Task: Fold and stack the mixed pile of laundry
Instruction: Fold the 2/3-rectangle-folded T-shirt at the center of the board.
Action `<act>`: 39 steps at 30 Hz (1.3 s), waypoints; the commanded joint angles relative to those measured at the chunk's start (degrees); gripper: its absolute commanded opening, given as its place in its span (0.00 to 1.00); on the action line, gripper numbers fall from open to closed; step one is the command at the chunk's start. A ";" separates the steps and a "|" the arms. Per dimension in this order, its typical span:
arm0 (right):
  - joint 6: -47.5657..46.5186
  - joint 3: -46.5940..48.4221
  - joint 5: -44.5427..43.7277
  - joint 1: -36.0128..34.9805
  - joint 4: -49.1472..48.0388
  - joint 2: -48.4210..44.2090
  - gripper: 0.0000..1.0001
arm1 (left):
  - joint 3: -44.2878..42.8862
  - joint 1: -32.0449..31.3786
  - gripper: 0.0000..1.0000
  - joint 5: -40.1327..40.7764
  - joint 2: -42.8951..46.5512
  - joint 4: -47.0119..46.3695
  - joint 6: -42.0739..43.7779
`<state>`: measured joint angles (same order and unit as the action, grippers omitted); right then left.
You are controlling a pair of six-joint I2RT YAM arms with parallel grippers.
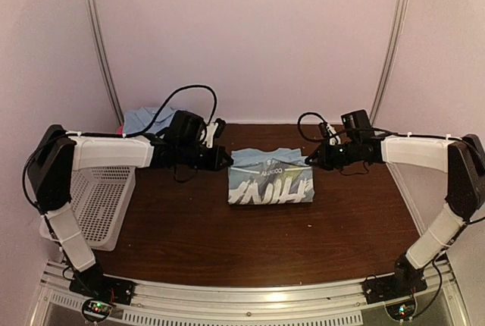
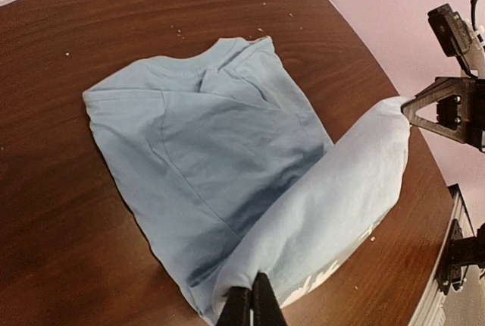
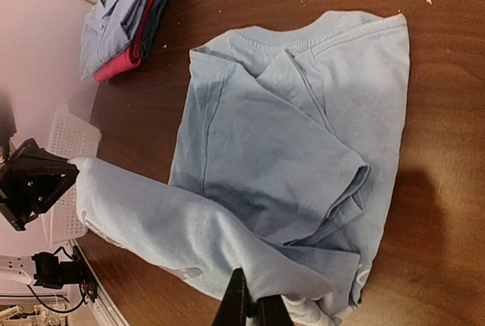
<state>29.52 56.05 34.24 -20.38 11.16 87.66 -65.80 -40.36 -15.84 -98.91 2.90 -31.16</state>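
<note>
A light blue shirt with white print (image 1: 271, 183) lies partly folded in the middle of the brown table (image 1: 227, 250). My left gripper (image 1: 225, 158) is shut on one corner of its lifted edge, and my right gripper (image 1: 309, 161) is shut on the other corner. The held edge hangs as a raised fold above the flat part of the shirt. In the left wrist view my left gripper (image 2: 252, 297) pinches the cloth (image 2: 212, 136), with the right gripper (image 2: 408, 105) at the far end. The right wrist view shows my right gripper (image 3: 254, 307) pinching the shirt (image 3: 280, 129), and the left gripper (image 3: 72, 167).
A white perforated basket (image 1: 102, 205) stands at the table's left edge under the left arm. A stack of folded clothes (image 3: 121, 15), light blue with a magenta cloth (image 3: 140, 42) in it, lies at the back left corner (image 1: 144, 120). Pink walls close the back and sides.
</note>
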 commanded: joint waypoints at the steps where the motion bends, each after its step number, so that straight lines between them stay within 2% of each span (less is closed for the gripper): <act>1: -5.11 6.02 0.72 2.07 -2.11 11.95 0.00 | -8.67 3.27 0.00 1.33 -10.26 -0.53 3.74; 7: -5.34 10.32 1.83 3.20 -7.88 25.67 0.00 | -16.50 4.08 0.00 1.81 -23.51 -1.49 5.33; 12: -4.09 8.15 3.55 2.61 -11.02 28.42 0.00 | -13.38 4.06 0.00 1.41 -25.82 -2.58 5.78; 16: -4.22 1.30 2.65 -0.37 -11.01 22.77 0.00 | -1.53 2.67 0.00 2.10 -19.30 -6.86 4.08; 20: -1.28 -11.83 1.10 -5.77 -13.81 13.46 0.00 | 12.21 0.06 0.00 2.29 -9.11 -10.03 0.94; 25: 4.42 -22.58 -0.93 -9.65 -14.08 0.10 0.00 | 21.41 -3.57 0.00 3.47 2.14 -8.06 -0.47; 29: 5.73 -23.52 -2.14 -10.63 -7.80 -10.28 0.00 | 22.54 -3.94 0.00 3.37 9.99 -3.85 0.07; 32: 4.53 -20.81 -3.47 -10.64 -2.18 -14.69 0.00 | 18.86 -3.81 0.00 5.59 12.88 1.94 2.30; 35: 1.93 -16.53 -4.49 -10.14 2.04 -13.69 0.00 | 13.99 -3.72 0.00 7.39 11.92 5.72 4.96; 39: -1.66 -11.39 -3.83 -7.19 2.55 -7.99 0.00 | 8.93 -2.24 0.00 8.18 7.70 6.13 7.19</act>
<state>31.66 40.60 32.69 -30.15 9.82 75.40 -52.18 -44.58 -11.00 -87.81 6.46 -27.59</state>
